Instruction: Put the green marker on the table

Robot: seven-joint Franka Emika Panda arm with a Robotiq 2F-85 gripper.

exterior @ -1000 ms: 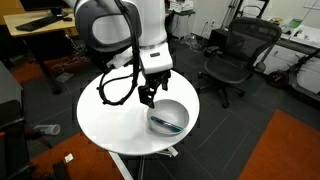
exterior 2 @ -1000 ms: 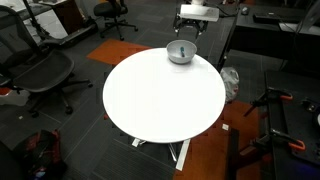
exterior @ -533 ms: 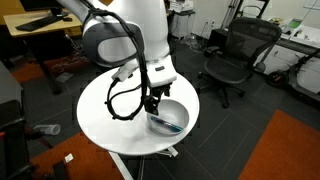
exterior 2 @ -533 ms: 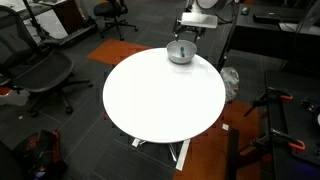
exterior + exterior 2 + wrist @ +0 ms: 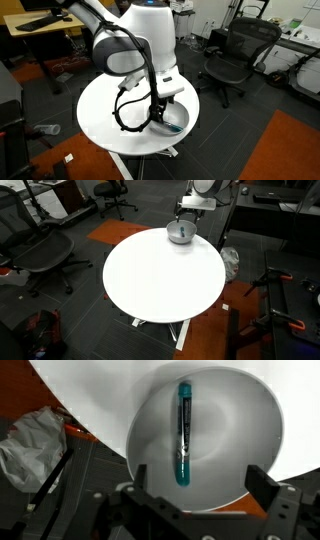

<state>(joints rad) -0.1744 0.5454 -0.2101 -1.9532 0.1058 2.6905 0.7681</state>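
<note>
Grey bowl [image 5: 238,452]; black office chair [image 5: 236,52]; orange carpet [image 5: 288,150]; wooden desk [image 5: 38,26].

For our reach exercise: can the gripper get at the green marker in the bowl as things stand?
Probably yes. The gripper hangs open directly above the bowl, and the green marker lies uncovered inside; only the bowl's wall might hinder closing.

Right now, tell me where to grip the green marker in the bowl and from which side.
Grip the green marker mid-barrel, coming straight down from above. It lies flat in the bowl, whose wall likely blocks side approaches; the fingers of the open gripper stand either side of its long axis.
</note>
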